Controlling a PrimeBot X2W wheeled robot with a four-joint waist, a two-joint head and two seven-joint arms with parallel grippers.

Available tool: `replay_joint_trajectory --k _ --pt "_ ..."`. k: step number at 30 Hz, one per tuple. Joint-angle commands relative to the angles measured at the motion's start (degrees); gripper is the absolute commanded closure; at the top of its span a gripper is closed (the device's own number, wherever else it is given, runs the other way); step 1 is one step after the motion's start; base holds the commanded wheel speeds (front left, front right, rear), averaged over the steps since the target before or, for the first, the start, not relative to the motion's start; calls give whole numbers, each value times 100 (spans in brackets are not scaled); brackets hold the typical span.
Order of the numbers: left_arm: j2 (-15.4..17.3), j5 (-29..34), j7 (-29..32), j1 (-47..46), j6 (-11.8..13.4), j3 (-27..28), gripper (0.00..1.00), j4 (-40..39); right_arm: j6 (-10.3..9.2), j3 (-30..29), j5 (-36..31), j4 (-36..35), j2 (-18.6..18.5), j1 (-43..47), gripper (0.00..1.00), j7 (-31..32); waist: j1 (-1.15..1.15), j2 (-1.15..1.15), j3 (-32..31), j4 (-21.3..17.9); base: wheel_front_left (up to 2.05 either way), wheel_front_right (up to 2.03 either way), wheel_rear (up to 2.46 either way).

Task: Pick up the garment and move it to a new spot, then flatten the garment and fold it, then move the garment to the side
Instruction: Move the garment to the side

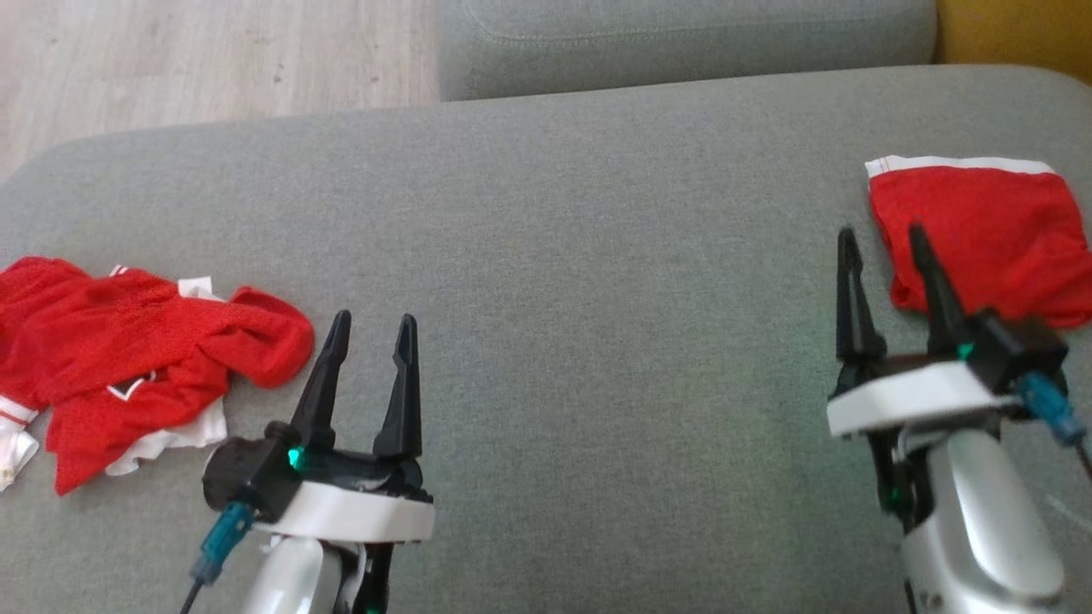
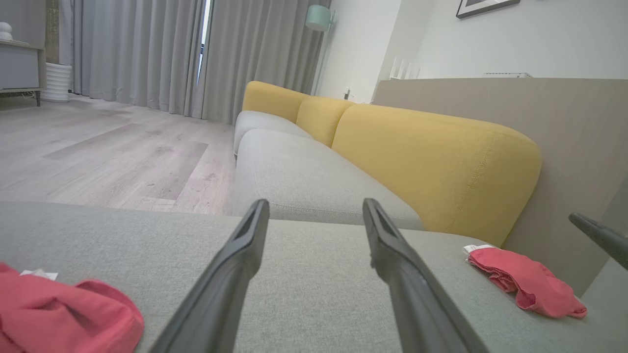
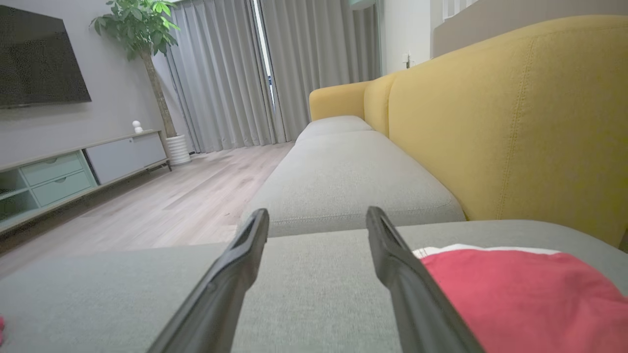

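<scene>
**Two red garments on a grey sofa seat [image 1: 597, 256], both sets of jaws wide and empty.**

At the far left lies the crumpled garment [image 1: 128, 341], red with white trim. The heap is broader across than deep, and its rounded end fold sits just beside the left jaws, which stand wide, hold nothing and point past it up the seat. Bare cushion spans the middle. The right jaws, equally wide and empty, sit at the near-left corner of the folded garment [image 1: 981, 230], which has a white band along its far edge; whether they touch it I cannot tell. The folded piece looks finished, so the crumpled one is probably next. It lies left of the left jaws, so the left arm is much the nearer and would have to turn leftward to reach it.
</scene>
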Motion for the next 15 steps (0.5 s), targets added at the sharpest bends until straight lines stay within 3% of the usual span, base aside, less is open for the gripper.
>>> replay_joint_trajectory --k 1,15 --pt "22 24 -29 -77 18 196 0 -149 -5 142 -5 -240 19 -3 0 -61 1 0 -31 24 0 0 0" --pt "22 -49 -29 85 -23 275 0 28 -5 178 -69 -573 20 594 0 -62 1 0 -123 66 0 0 0"
